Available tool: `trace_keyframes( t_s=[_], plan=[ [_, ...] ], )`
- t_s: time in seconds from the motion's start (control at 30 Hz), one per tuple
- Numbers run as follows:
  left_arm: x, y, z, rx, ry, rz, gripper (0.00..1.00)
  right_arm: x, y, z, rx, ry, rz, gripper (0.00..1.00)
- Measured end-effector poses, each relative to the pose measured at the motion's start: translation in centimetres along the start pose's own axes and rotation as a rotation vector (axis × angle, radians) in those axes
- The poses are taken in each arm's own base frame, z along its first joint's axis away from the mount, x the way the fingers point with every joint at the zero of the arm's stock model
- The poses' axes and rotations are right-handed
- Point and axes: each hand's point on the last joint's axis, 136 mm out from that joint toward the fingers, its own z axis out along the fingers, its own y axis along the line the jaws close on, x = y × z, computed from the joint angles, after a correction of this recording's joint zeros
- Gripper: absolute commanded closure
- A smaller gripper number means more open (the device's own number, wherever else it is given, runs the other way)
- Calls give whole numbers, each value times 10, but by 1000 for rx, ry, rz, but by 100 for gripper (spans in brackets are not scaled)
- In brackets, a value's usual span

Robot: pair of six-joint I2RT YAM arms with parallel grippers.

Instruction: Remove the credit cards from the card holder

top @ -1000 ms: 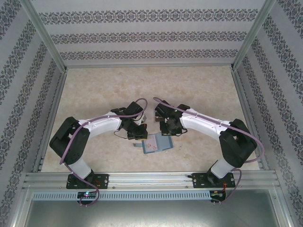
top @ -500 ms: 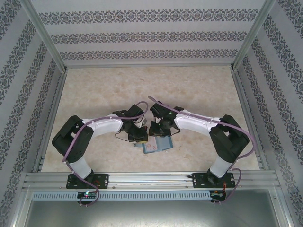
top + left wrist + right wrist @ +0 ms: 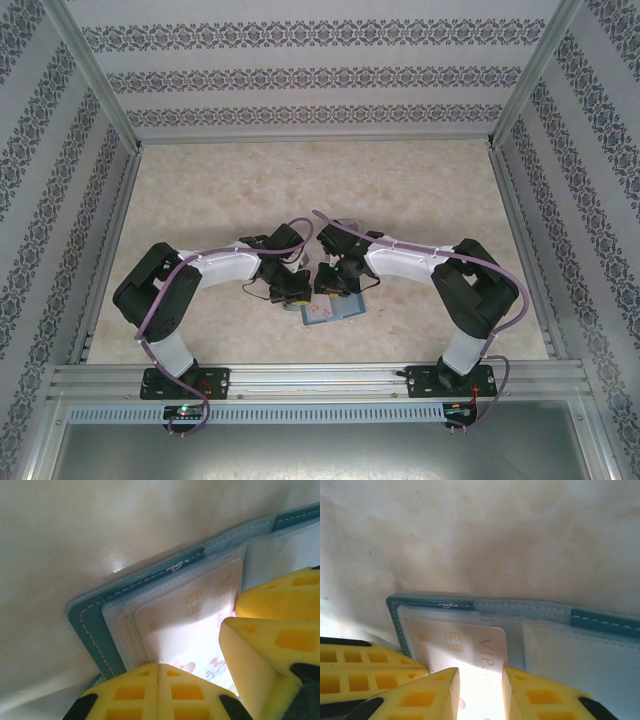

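Observation:
The card holder lies open and flat on the table near the front, teal edge outward, clear pockets inside. One of the credit cards, pale with a gold chip and pink "VIP" lettering, sits in the left half's pocket, its end sticking out toward the fold. My left gripper is shut, its tips pressed on the holder's left half beside the card. My right gripper is open, its fingers straddling the card from above. In the top view the left gripper and the right gripper meet over the holder.
The beige table is fenced by metal rails in front and patterned walls on the other sides. The right half of the holder lies bare. My left gripper's fingers sit close beside my right ones.
My right arm has swung left and down onto the holder, and its jaws have parted a little over the card. The left gripper has stayed shut on the holder.

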Motion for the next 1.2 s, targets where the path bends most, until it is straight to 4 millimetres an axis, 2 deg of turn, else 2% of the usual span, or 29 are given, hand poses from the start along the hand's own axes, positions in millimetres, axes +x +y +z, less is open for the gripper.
trace_keyframes(
  t_s=[0.5,1.0,1.2],
  plan=[
    [0,0,0,-1,0,0,100,-2,-7,4,31,-8,2,66],
    [0,1,0,-4,-2,0,100,-3,-24,-7,149,-39,-13,65],
    [-1,-1,-1,-5,-1,-1,100,-3,-19,-16,129,-55,-18,64]
  ],
)
